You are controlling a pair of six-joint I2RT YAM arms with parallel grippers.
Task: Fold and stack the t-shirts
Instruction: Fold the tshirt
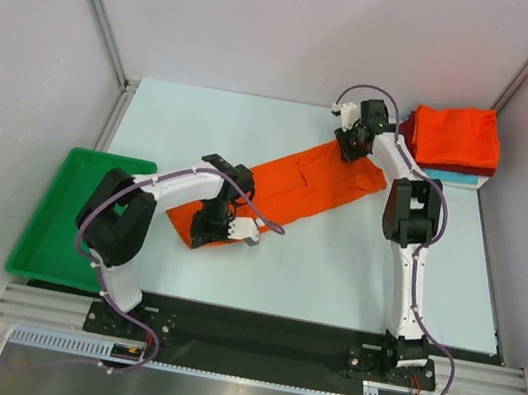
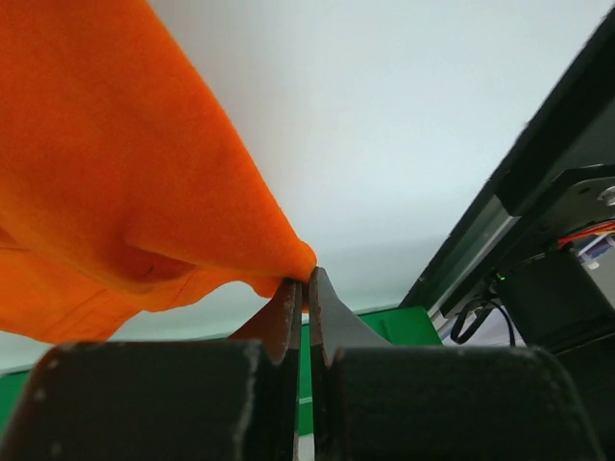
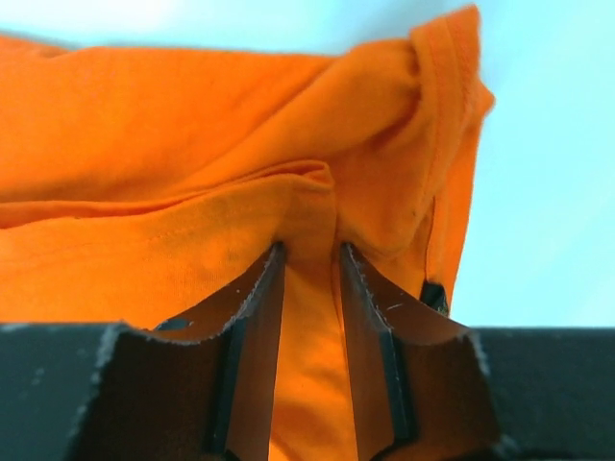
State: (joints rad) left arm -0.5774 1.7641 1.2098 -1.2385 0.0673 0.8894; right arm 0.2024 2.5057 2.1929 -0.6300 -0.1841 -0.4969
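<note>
Bare table [image 1: 333,270] near-right of the orange shirt [image 1: 296,188]; folded stack [image 1: 456,139] far right, green tray [image 1: 52,223] left.

Teal shirt [image 1: 447,175] mostly hidden under orange-red shirt [image 1: 455,136]; tray [image 1: 57,224] corner behind left arm [image 1: 123,220].

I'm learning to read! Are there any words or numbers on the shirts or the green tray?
None to read: the orange t-shirt, the folded stack of t-shirts and the green tray show no readable words or numbers in any view, just a small black label on the orange t-shirt, too small to read.
</note>
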